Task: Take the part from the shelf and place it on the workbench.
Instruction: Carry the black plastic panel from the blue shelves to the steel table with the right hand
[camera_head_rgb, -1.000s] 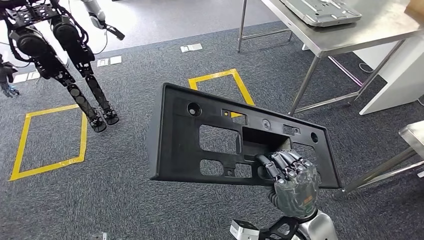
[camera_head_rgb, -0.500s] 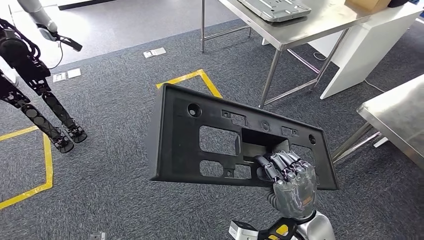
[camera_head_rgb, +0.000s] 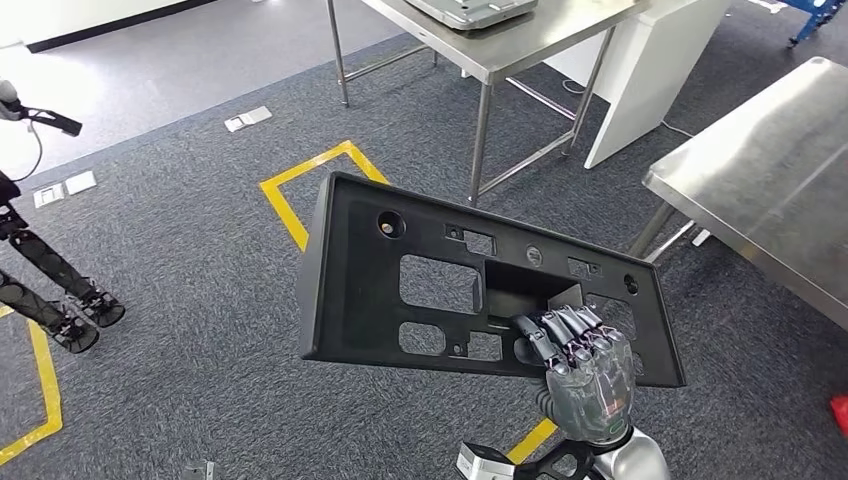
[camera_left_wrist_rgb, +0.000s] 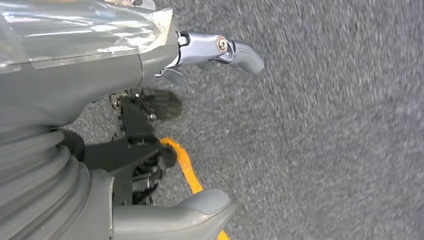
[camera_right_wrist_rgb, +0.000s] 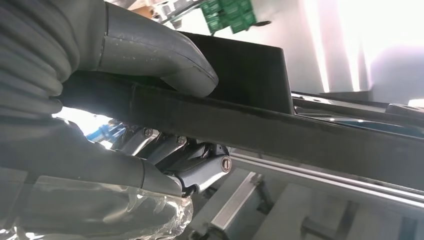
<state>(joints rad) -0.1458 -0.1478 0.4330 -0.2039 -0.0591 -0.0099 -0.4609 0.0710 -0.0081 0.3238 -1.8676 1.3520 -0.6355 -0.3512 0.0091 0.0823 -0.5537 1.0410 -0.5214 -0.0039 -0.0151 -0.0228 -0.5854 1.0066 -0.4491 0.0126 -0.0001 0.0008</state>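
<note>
Since a second ago: the whole view swings, so the robot is turning, not the room. The steel table with the grey tray slides left along the top edge, a second steel workbench (camera_head_rgb: 760, 190) comes in on the right, and the other robot's dark legs (camera_head_rgb: 50, 290) drift to the left edge. The part stays fixed relative to the hand.
Part: the black plastic panel (camera_head_rgb: 400, 280) is off the shelf and in the air in front of the robot, above the grey carpet (camera_head_rgb: 200, 400), broad face tilted up toward the head camera, well clear of any table.
Right hand: the right hand (camera_head_rgb: 585, 365) holds the panel near its lower right, fingers (camera_head_rgb: 560, 330) hooked into the central cutout. In the wrist view the thumb (camera_right_wrist_rgb: 165, 55) presses on one side of the panel's edge (camera_right_wrist_rgb: 300, 130) and the fingers on the other. That hooked grip looks like what keeps the wide panel from slipping.
Left hand: the left hand (camera_left_wrist_rgb: 150, 100) hangs over carpet and yellow floor tape (camera_left_wrist_rgb: 187, 172), fingers apart, nothing in it.
Stage: carrying, I'd judge; placing not yet begun.
</note>
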